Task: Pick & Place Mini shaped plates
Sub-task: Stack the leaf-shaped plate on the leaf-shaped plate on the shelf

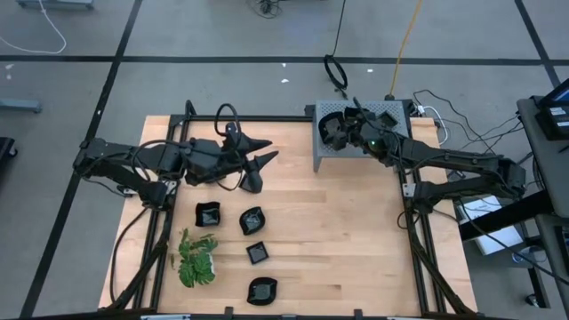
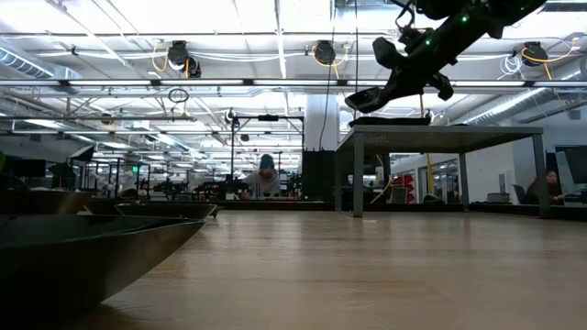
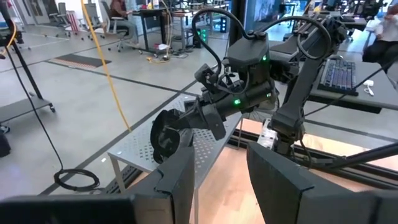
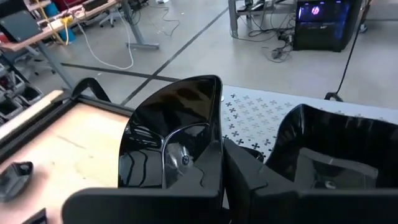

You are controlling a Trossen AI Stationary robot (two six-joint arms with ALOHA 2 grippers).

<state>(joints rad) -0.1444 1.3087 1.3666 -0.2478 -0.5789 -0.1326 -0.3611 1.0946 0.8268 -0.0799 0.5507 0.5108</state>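
So here's where I'm at on my screens. My right gripper is up over the grey perforated metal box at the back of the desk, jaws pinched tight on a glossy black plate. In the right wrist view that plate stands on edge, clamped right at its rim, and there's another black wavy-edged dish sitting just beside it on the perforated top. From the left wrist view I can see the held plate hanging off the end of the right arm just above the box's top surface; I can't tell if it's touching.

My left gripper is parked over the back-left part of the desk, up in the air, jaws spread apart with nothing between them. It's pointing across toward the right arm.

Four more mini plates are on the wood in front of the left arm: a square one, another just right of it, a small square one nearer the front, and a rounder one by the front edge. The green leafy plant sits to the left of them, apart from the plates.
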